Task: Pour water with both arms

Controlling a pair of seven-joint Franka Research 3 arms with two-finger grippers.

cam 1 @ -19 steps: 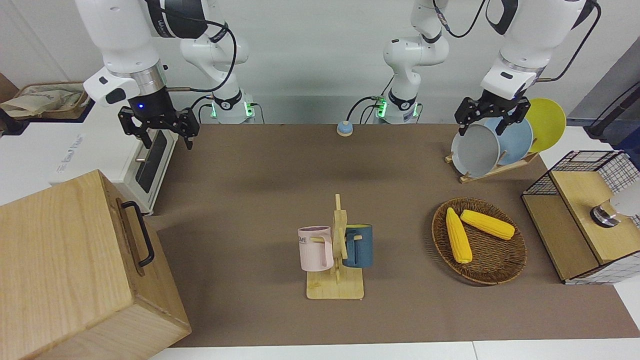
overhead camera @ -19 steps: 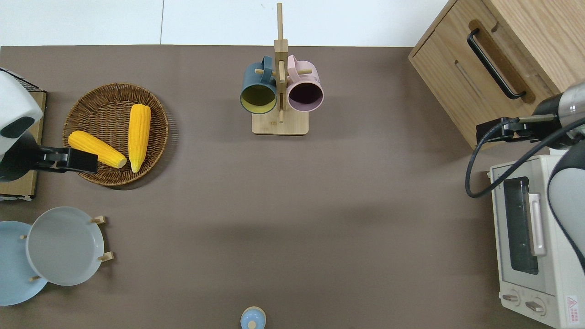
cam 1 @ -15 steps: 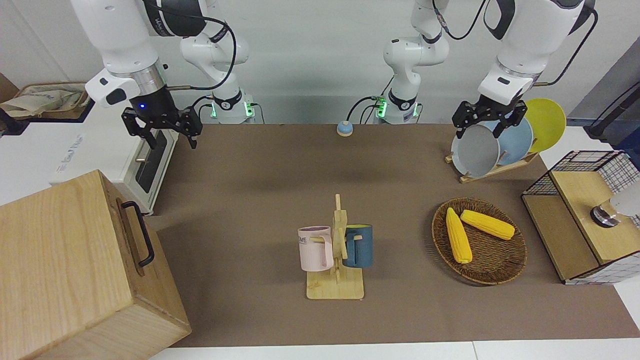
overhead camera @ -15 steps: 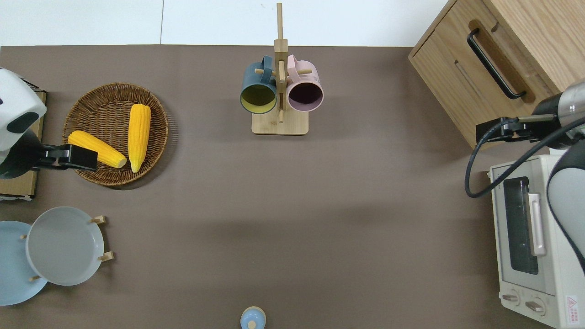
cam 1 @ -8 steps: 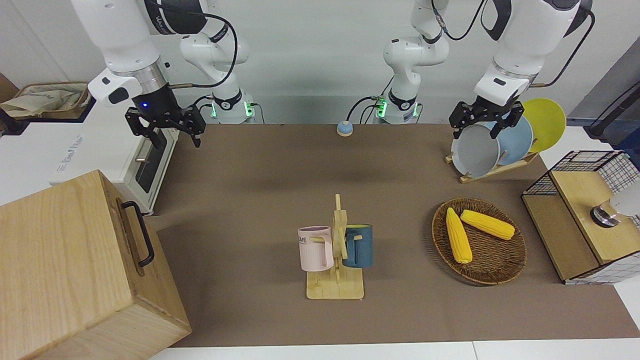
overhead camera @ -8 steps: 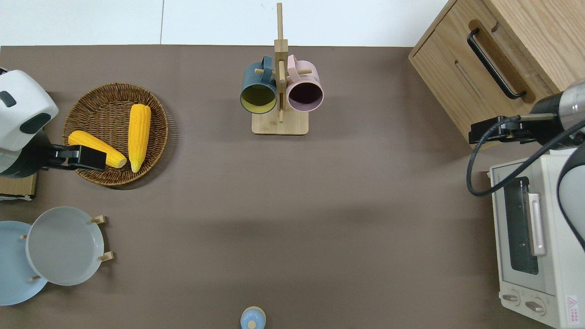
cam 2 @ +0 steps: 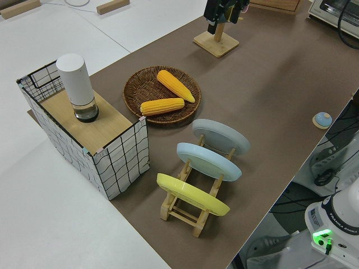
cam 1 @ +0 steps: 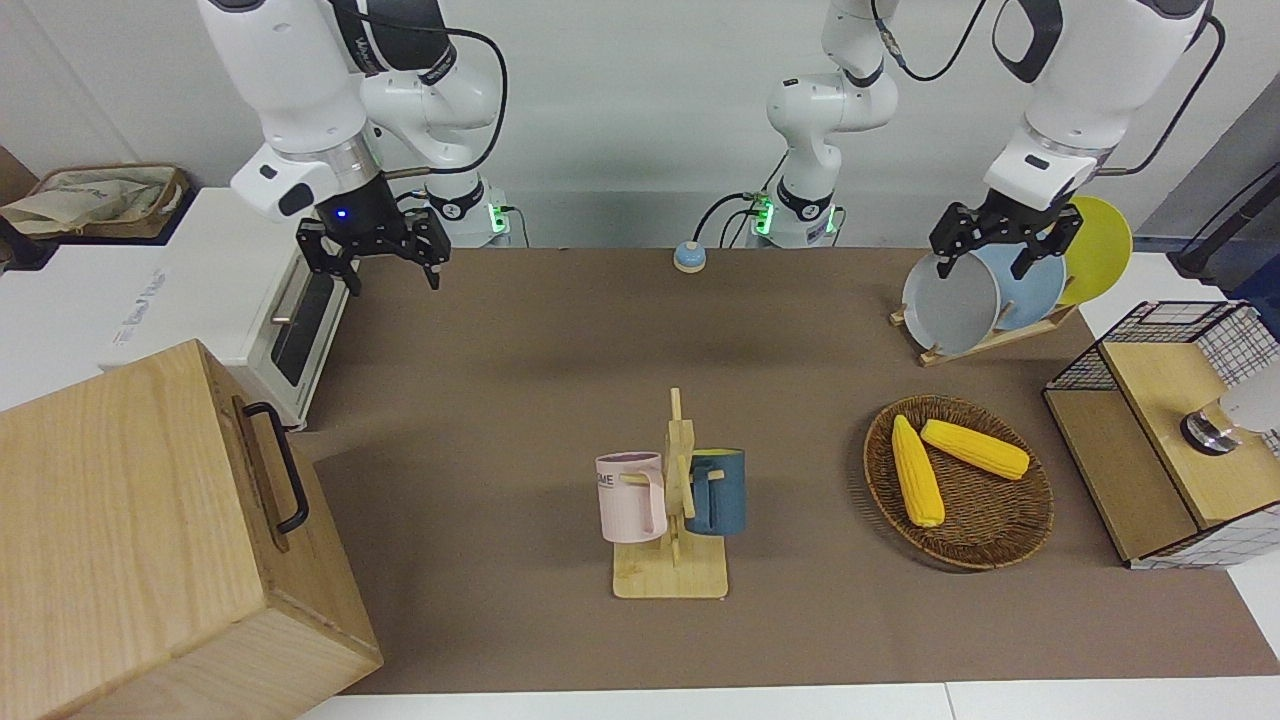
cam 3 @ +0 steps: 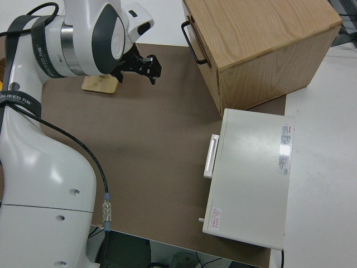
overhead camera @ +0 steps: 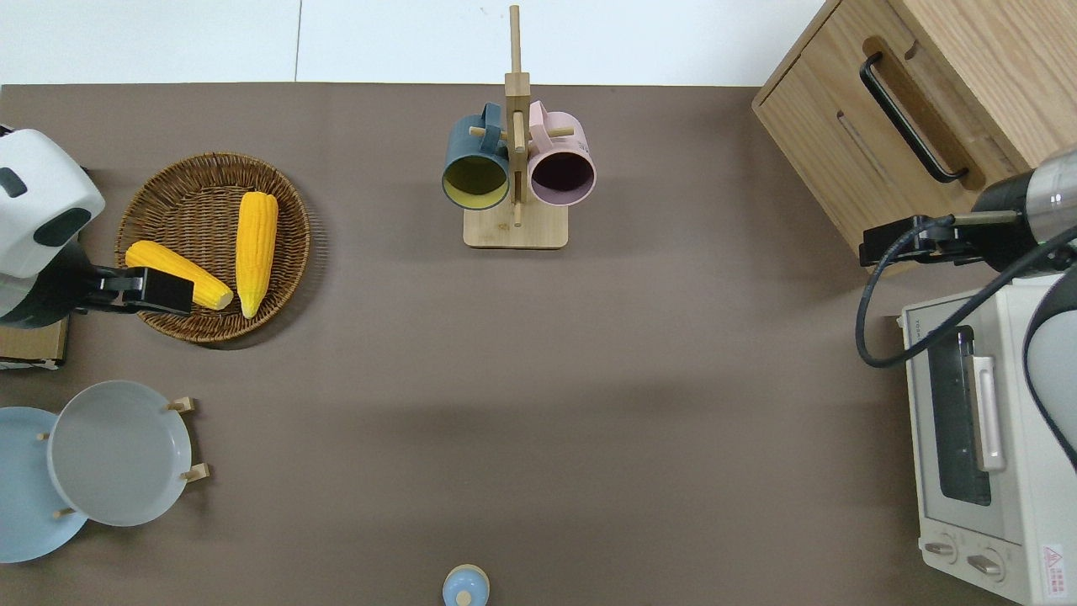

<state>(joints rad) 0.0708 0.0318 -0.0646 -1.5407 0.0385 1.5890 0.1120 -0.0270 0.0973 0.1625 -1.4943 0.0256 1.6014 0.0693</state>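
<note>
A pink mug (cam 1: 630, 497) and a blue mug (cam 1: 717, 491) hang on a wooden rack (cam 1: 672, 575) in the middle of the table; they also show in the overhead view as the pink mug (overhead camera: 562, 171) and the blue mug (overhead camera: 475, 175). My right gripper (cam 1: 393, 284) is open and empty in the air, over the brown mat by the corner of the wooden box (overhead camera: 883, 250). My left gripper (cam 1: 980, 270) is open and empty, over the wicker basket's edge (overhead camera: 160, 293).
A wicker basket (cam 1: 985, 535) holds two corn cobs (cam 1: 916, 471). A plate rack (cam 1: 955, 300) stands nearer to the robots. A wire crate with a white cylinder (cam 2: 74, 83) sits at the left arm's end. A toaster oven (overhead camera: 976, 438) and wooden box (cam 1: 150, 540) stand at the right arm's end.
My right gripper has moved toward the middle of the table, away from the toaster oven. My left gripper has shifted slightly toward its own end of the table. Both stay open.
</note>
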